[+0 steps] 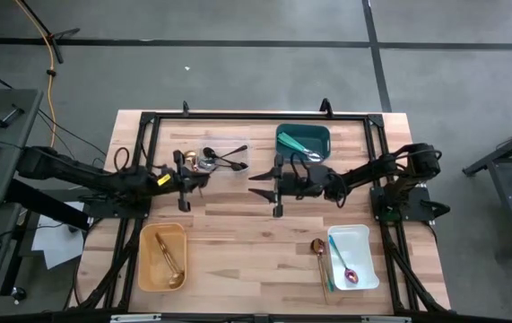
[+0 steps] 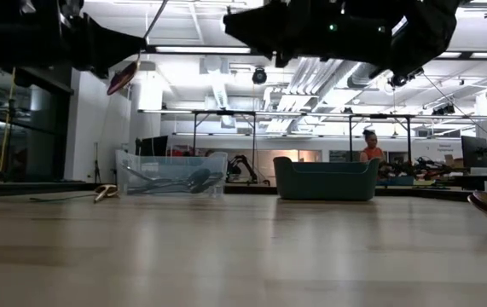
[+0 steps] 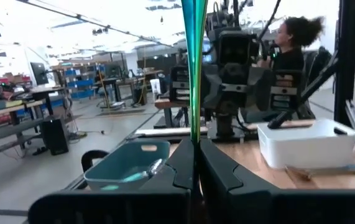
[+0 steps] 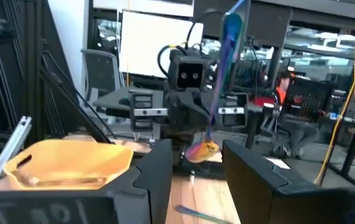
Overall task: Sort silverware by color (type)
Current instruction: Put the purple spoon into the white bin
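Bright ceiling lights (image 2: 226,49) glare overhead, leaving the arms silhouetted and near foreground blurred.

Teal-handled utensil (image 3: 194,68) upright, pinched in left end effector (image 3: 196,163).

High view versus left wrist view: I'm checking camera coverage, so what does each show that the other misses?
Only the high view shows the yellow bin with gold pieces and the clear bin of black ones. Only the left wrist view shows a person beyond the table, and the left claw shut on a teal handle. Both show the teal bin and the white bin.
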### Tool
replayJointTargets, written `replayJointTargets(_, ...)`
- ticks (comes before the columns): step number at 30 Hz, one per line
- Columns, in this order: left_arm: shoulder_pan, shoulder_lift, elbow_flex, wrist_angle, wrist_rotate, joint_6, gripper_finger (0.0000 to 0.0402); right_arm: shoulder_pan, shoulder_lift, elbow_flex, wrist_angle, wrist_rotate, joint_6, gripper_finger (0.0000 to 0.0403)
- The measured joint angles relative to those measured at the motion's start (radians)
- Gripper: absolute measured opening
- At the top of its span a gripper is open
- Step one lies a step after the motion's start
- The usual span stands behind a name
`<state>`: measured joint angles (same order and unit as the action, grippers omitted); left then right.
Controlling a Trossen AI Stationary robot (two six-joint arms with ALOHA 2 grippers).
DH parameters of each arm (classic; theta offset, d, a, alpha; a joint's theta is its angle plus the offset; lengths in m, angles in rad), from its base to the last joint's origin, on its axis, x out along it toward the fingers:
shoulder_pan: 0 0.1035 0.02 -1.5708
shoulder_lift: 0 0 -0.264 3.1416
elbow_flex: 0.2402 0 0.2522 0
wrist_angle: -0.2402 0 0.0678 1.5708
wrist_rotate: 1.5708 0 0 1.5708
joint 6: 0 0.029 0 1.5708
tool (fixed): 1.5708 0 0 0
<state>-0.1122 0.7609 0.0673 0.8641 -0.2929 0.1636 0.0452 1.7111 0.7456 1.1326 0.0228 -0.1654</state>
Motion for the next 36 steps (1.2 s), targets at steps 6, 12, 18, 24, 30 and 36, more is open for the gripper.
replayJointTargets(6,0.000,0.000,0.000,-0.032,0.001,-0.014,0.0003,0.000,0.000,0.000,-0.049,0.000,0.008,0.0138)
replayJointTargets(12,0.000,0.000,0.000,-0.034,0.002,-0.014,0.0004,-0.001,0.000,0.000,-0.052,0.000,0.008,0.0138)
replayJointTargets(18,0.001,0.000,0.000,-0.034,0.002,0.002,0.0004,-0.001,0.000,0.000,-0.054,0.000,0.008,0.0138)
replayJointTargets(24,0.001,0.003,0.001,-0.026,0.018,-0.049,0.0005,0.001,0.000,0.000,-0.057,-0.001,0.067,0.0138)
replayJointTargets(30,0.002,0.078,0.032,0.018,0.071,-0.110,0.0003,0.001,0.005,0.013,-0.054,-0.001,0.082,0.0138)
replayJointTargets(36,0.002,0.249,0.104,0.033,0.069,-0.129,0.0003,0.001,0.098,0.115,-0.058,0.000,0.079,0.0138)
